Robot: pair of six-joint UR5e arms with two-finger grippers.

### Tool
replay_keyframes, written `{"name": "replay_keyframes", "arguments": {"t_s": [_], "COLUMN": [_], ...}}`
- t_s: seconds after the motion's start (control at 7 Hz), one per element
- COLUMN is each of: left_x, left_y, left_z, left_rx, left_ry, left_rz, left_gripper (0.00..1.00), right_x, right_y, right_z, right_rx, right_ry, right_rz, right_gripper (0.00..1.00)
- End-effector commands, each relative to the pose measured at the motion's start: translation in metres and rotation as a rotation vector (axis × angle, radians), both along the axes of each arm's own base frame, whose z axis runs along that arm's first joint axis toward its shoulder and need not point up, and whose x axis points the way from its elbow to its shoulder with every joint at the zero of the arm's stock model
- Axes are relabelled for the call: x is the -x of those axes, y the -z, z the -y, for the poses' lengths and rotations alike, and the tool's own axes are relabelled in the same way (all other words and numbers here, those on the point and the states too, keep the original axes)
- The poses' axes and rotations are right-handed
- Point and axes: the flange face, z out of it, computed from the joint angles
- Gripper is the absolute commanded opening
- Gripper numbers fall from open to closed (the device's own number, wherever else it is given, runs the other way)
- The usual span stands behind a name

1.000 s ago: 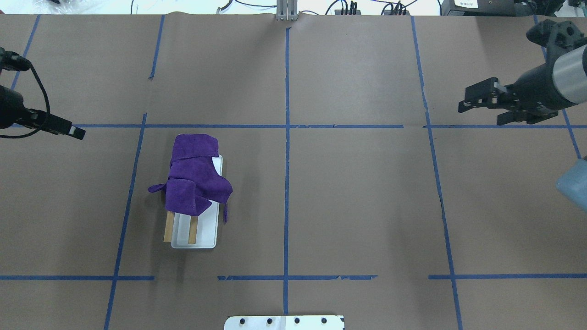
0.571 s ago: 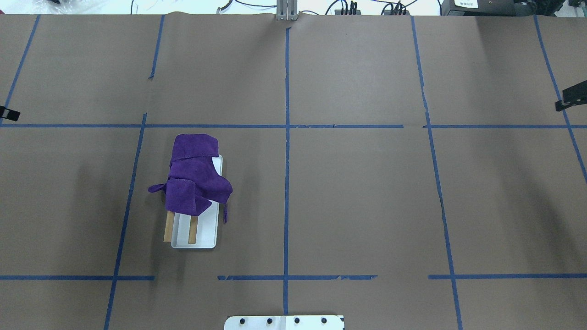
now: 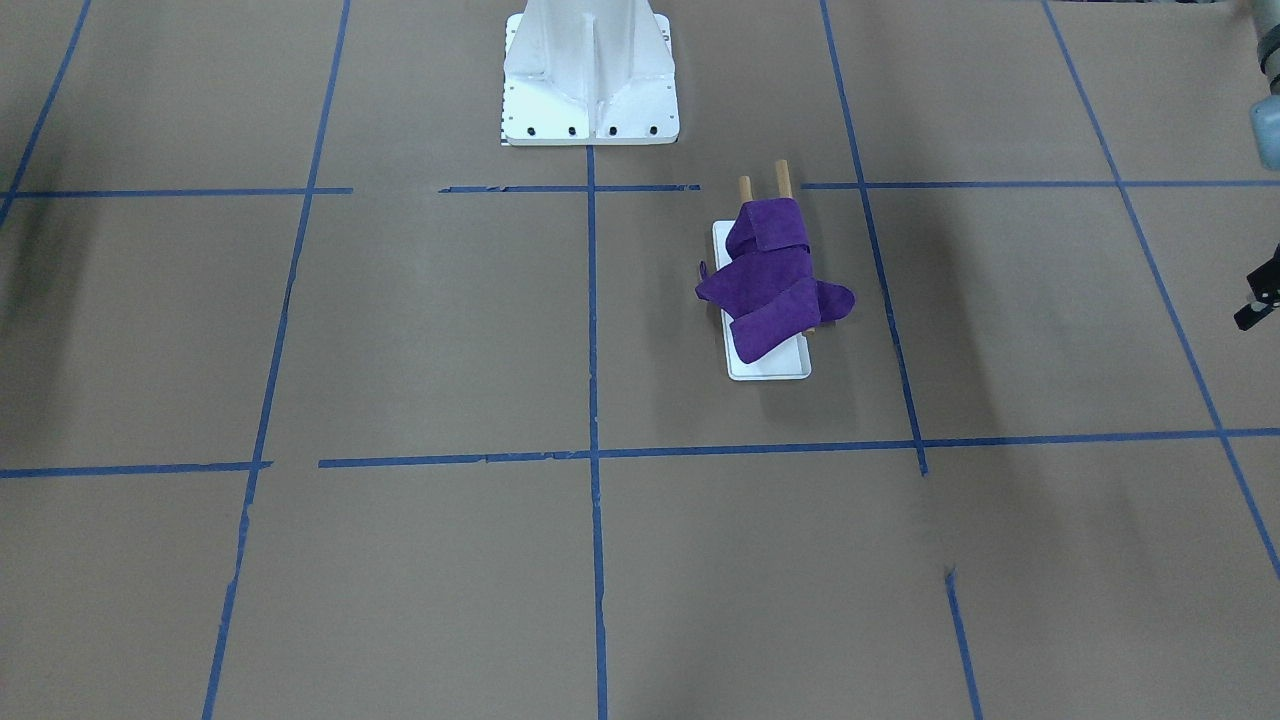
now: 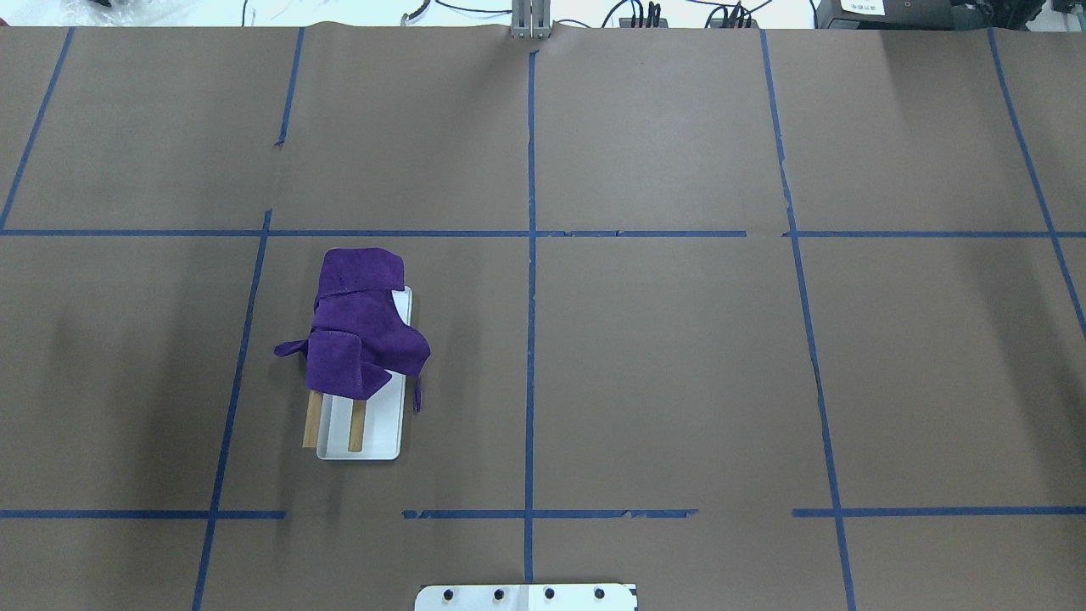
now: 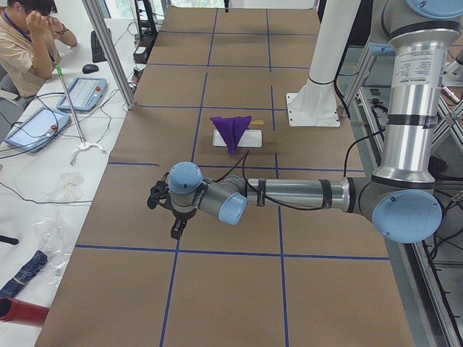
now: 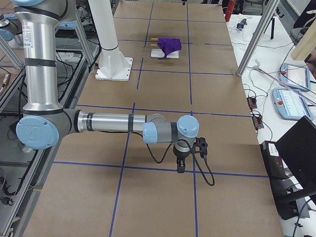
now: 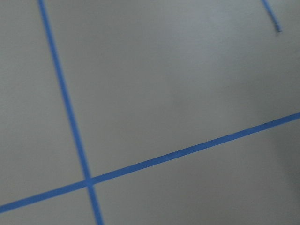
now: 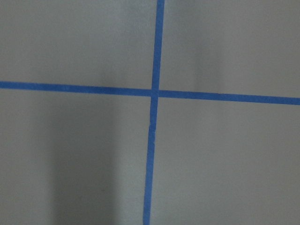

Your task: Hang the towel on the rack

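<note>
A purple towel (image 4: 361,327) lies bunched over the two wooden dowel rods (image 4: 356,428) of the small rack, whose white base (image 4: 383,437) sits left of the table's middle. It also shows in the front view (image 3: 770,290), draped over the rack (image 3: 770,368). Neither gripper is in the overhead view. My left gripper (image 5: 173,220) hovers over the table's left end, far from the rack; a black bit of it shows at the front view's edge (image 3: 1258,303). My right gripper (image 6: 180,163) is far off at the right end. Both are open. Both wrist views show only brown paper and blue tape.
The white bolted robot pedestal (image 4: 526,596) stands at the table's near edge, also seen in the front view (image 3: 590,80). A seated operator (image 5: 29,36) and control tablets (image 5: 36,129) are beyond the far edge. Metal posts (image 6: 256,37) stand along the far edge.
Both arms have pulled back sideways out of the overhead view, the left one to the left and the right one to the right. The towel and rack have not moved.
</note>
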Motion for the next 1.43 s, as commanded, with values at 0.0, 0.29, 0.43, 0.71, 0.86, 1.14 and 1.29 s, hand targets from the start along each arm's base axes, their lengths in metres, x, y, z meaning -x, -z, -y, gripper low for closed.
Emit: {"name": "replay_keyframes", "arguments": {"t_s": [0.0, 0.29, 0.43, 0.71, 0.86, 1.14, 1.29], "left_x": [0.023, 0.025, 0.024, 0.033, 0.03, 0.022, 0.012], "left_y": [0.042, 0.051, 0.061, 0.048, 0.04, 0.043, 0.051], "left_z": [0.008, -0.006, -0.002, -0.003, -0.005, -0.002, 0.001], "left_rx": [0.141, 0.164, 0.18, 0.144, 0.154, 0.121, 0.062], "left_ry": [0.007, 0.003, 0.041, 0.091, 0.085, 0.069, 0.059], "left_rz": [0.023, 0.032, 0.027, 0.119, 0.121, 0.124, 0.119], "left_gripper": [1.0, 1.0, 1.0, 1.0, 1.0, 1.0, 1.0], "right_x": [-0.008, -0.003, -0.002, -0.002, -0.002, -0.004, -0.003], "right_y": [0.007, 0.019, 0.016, 0.018, 0.017, 0.007, 0.008], "right_z": [0.012, 0.018, 0.018, 0.021, 0.02, 0.015, 0.019], "right_rx": [0.009, -0.004, 0.003, 0.008, 0.008, 0.018, 0.026], "right_ry": [0.08, 0.066, 0.062, 0.049, 0.05, 0.057, 0.05], "right_rz": [0.001, 0.078, 0.075, 0.076, 0.074, 0.069, 0.068], "right_gripper": [1.0, 1.0, 1.0, 1.0, 1.0, 1.0, 1.0]}}
